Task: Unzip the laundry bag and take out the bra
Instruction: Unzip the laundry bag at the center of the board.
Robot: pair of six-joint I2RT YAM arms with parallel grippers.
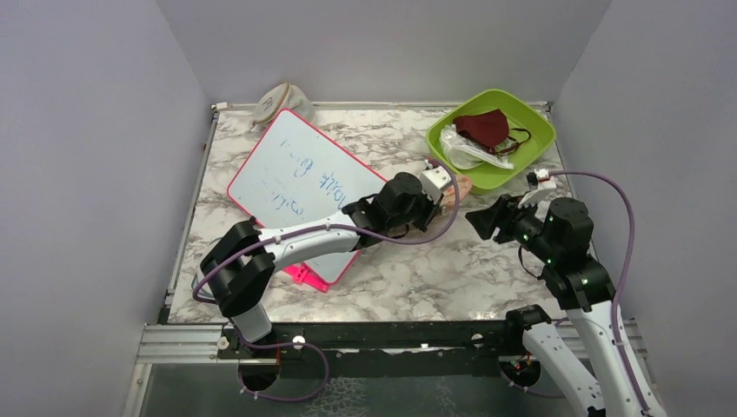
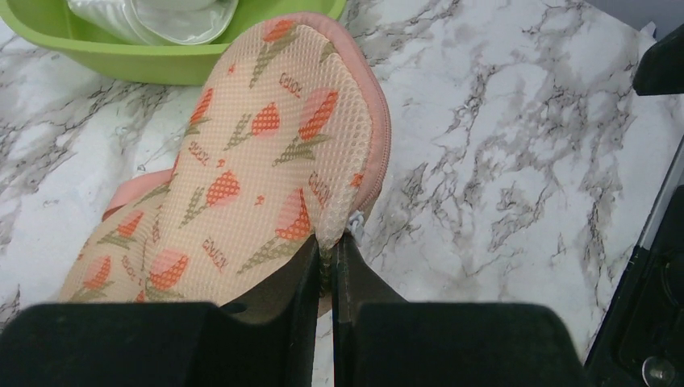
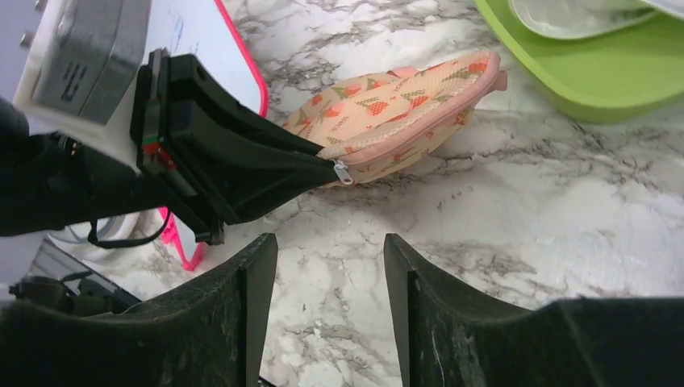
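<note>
a: from the left, what was there?
b: a whiteboard (image 1: 300, 182) lay toward the far left corner. the left gripper (image 2: 329, 256) was pinched tight on the laundry bag (image 2: 258, 161), at the seam end just beside the zip pull (image 3: 342, 171).
a: and the bag itself?
b: toward the far right of the desk, just beside the green tray (image 1: 539, 139) in that corner. its zip looked closed, and the bra wasn't visible.
a: the right gripper (image 3: 329, 270)?
b: fingers apart, holding nothing, near the pull.
a: so which step?
b: i'd say anchoring the bag for unzipping. next, the right one would need to close on that small pull and draw it along the edging.
</note>
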